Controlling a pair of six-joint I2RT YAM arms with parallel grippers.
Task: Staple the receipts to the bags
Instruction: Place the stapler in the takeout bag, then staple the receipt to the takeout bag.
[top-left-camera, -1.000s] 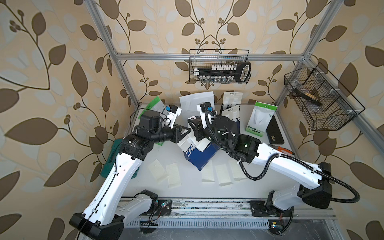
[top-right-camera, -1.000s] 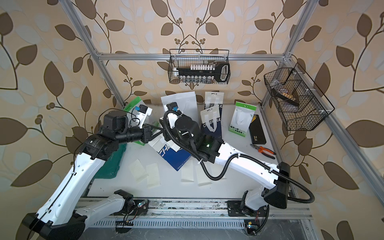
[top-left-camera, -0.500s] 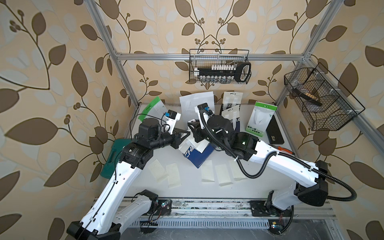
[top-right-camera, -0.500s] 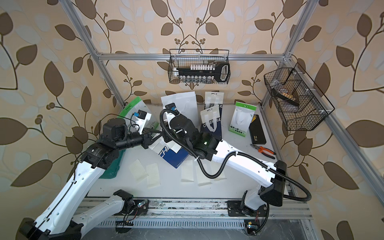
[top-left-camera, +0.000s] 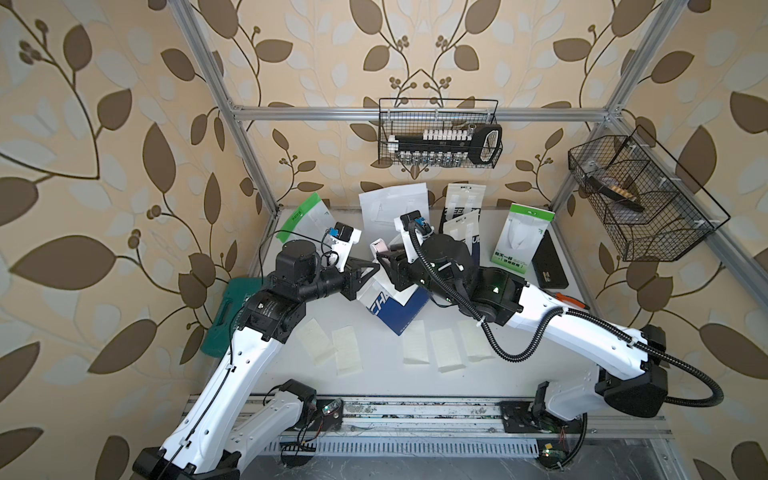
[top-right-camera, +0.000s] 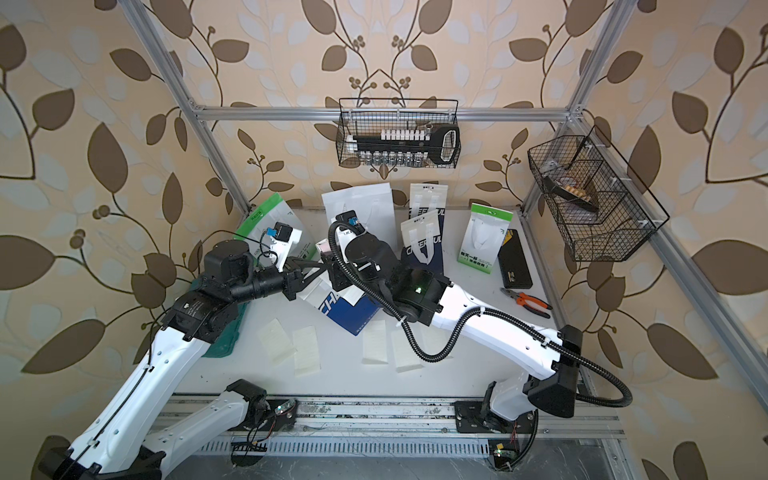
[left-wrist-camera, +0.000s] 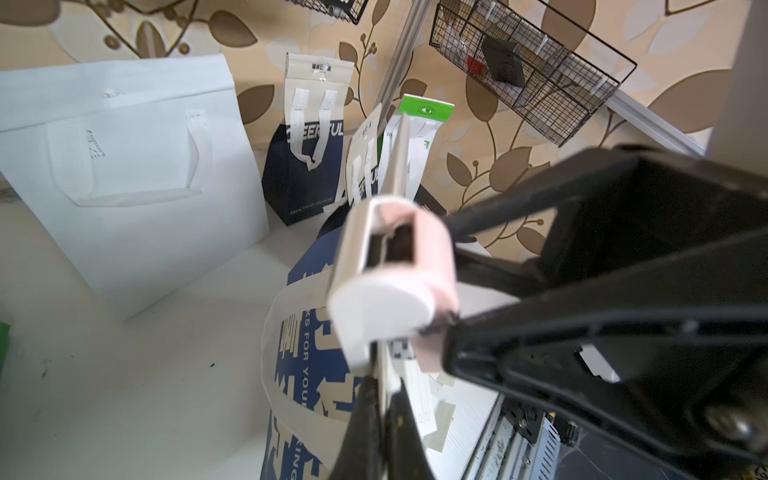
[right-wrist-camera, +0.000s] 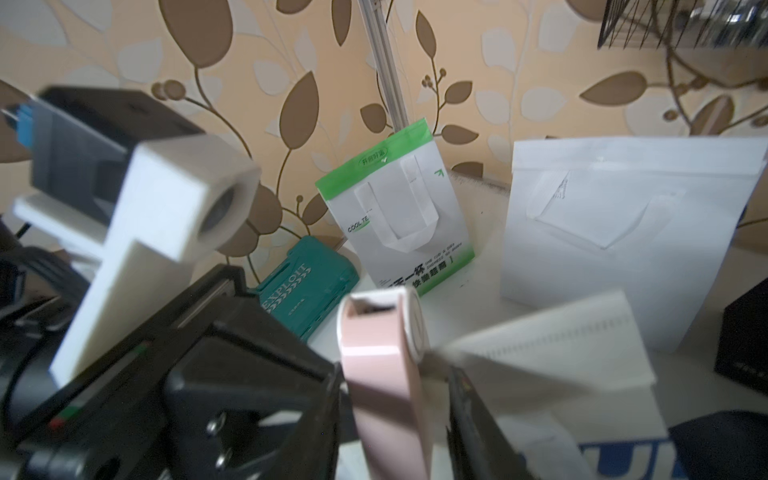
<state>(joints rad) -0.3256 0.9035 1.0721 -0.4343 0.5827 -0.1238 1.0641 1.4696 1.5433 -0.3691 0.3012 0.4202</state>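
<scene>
1. Arms meet over the middle of the white table (top-left-camera: 386, 382), as both top views show.
2. The left gripper (top-left-camera: 372, 267) has its fingers (left-wrist-camera: 361, 415) pressed together. They pinch the top edge of a navy-and-white CHEERFUL bag (top-left-camera: 405, 311). That end of the bag curls up off the table.
3. The right gripper (right-wrist-camera: 395, 374) holds a pink-and-white stapler (top-left-camera: 379, 246) between its fingers (right-wrist-camera: 465, 424). The stapler sits right by the left fingertips, at the pinched edge.
4. One receipt (right-wrist-camera: 552, 353) lies on this bag, just beside the stapler.
5. Five more receipts lie flat on the table. Two receipts (top-left-camera: 314, 340) are at 7 o'clock from the bag. Three receipts (top-left-camera: 446, 349) are at 5 o'clock.
6. Other bags stand by the back wall. At 12 o'clock are a plain white bag (top-left-camera: 386, 203) and two more CHEERFUL bags (top-left-camera: 464, 199). One green-and-white bag (top-left-camera: 521, 237) is at 2 o'clock, and another green-and-white bag (top-left-camera: 301, 216) is at 11 o'clock.
7. A teal tool case (top-left-camera: 224, 316) lies at 9 o'clock, and orange-handled pliers (top-left-camera: 571, 298) lie at 3 o'clock.
</scene>
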